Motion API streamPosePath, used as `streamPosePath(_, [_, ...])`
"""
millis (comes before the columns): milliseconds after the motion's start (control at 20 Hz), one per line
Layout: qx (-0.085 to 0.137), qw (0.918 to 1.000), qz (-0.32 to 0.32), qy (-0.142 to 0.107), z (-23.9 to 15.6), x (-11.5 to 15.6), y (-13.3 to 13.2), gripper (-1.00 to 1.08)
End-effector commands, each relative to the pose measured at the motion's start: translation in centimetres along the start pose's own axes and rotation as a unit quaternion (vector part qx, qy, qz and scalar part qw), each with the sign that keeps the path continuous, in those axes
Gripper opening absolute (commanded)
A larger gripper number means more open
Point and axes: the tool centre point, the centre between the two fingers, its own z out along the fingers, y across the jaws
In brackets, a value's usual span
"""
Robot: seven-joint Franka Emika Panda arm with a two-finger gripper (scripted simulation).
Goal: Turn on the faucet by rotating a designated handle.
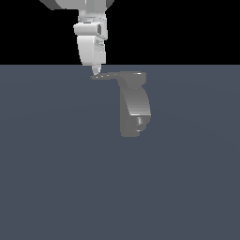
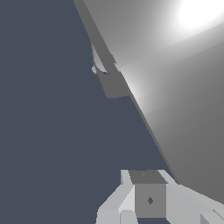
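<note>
The gripper (image 1: 96,71) hangs just above the free tip of the handle (image 1: 112,75), which juts sideways from the top of the faucet (image 1: 135,105) standing just beside and below it on the counter (image 1: 56,164). Whether the jaws are apart or together cannot be told, and contact with the lever looks likely but uncertain. The approach seems done; the turning itself appears still ahead.

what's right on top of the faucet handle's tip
In the exterior view the gripper comes down onto the handle at its far tip, away from the faucet. Actual contact is hidden. The rest of the handle's top looks bare.
</note>
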Motion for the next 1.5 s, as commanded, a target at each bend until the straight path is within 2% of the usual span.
streamPosePath(0, [-0.002,1.0000,-0.001,0.000,0.0,-0.1,0.9,-1.00])
streamPosePath(650, [-0.002,1.0000,-0.001,0.000,0.0,-0.3,4.4,-1.00])
streamPosePath(700, [-0.001,1.0000,0.000,0.000,0.0,-0.1,4.0,-1.00])
streamPosePath(1450, [-0.001,1.0000,0.000,0.000,0.0,2.9,7.6,-1.00])
